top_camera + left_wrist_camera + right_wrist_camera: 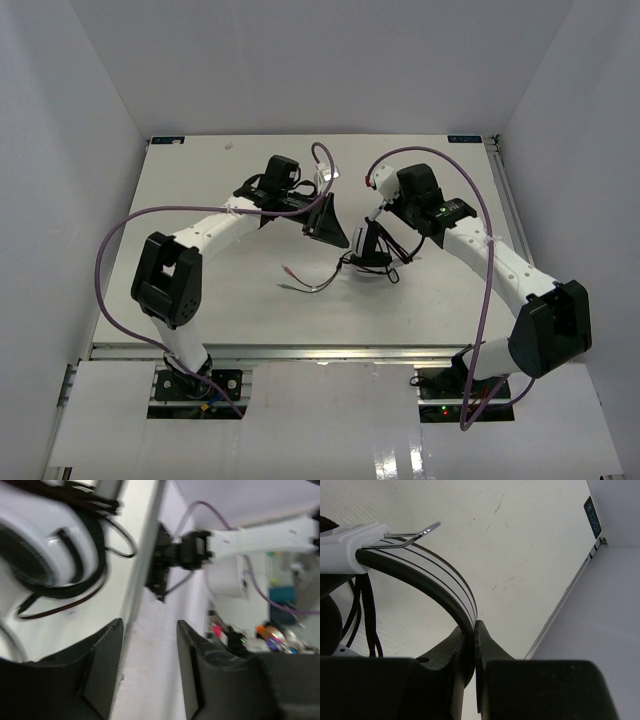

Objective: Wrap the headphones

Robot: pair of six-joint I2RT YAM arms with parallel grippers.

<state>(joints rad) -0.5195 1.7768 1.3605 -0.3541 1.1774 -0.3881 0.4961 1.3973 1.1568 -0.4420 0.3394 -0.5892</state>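
While the right end effector (474, 630) pinches the headphones (430, 570), the left end effector (150, 630) hovers spread beside them

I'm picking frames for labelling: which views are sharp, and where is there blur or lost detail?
Top view: sharp, evenly lit, soft shadows. Left wrist view: smeared by blur, headphones and background both soft. Right wrist view: crisp on the headband, but the right gripper clamped on it is a dark mass without detail.

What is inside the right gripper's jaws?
The right gripper pinches the headphones' black-and-white headband. The stretch of band between the fingers is covered, so how deep it sits cannot be seen.
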